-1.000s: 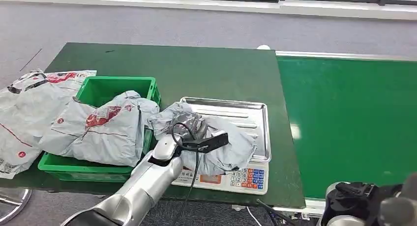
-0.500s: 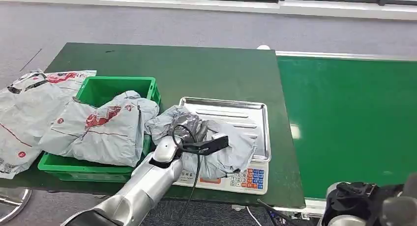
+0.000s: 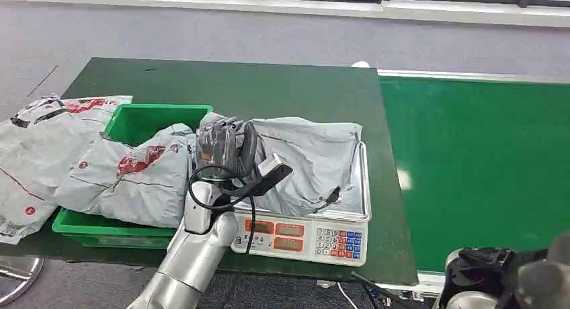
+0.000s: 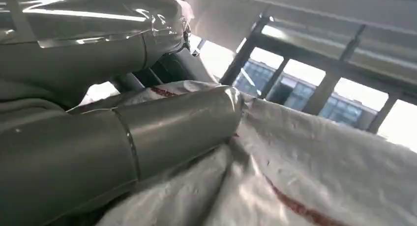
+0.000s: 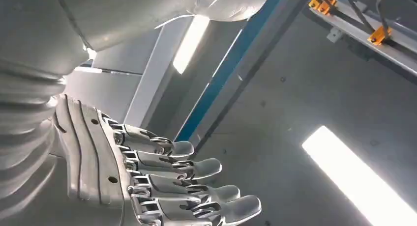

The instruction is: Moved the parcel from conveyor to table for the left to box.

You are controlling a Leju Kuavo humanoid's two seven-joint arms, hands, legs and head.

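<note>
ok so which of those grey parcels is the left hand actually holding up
The plain grey parcel over the scale tray; the left hand grips its edge. The other parcels carry red print and lie in the green bin or beside it.

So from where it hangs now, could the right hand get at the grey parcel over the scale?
Probably not without a big move. The right hand hangs open, low beside the conveyor frame, while the grey parcel hangs above the scale tray, already held at its near end by the left hand.
</note>
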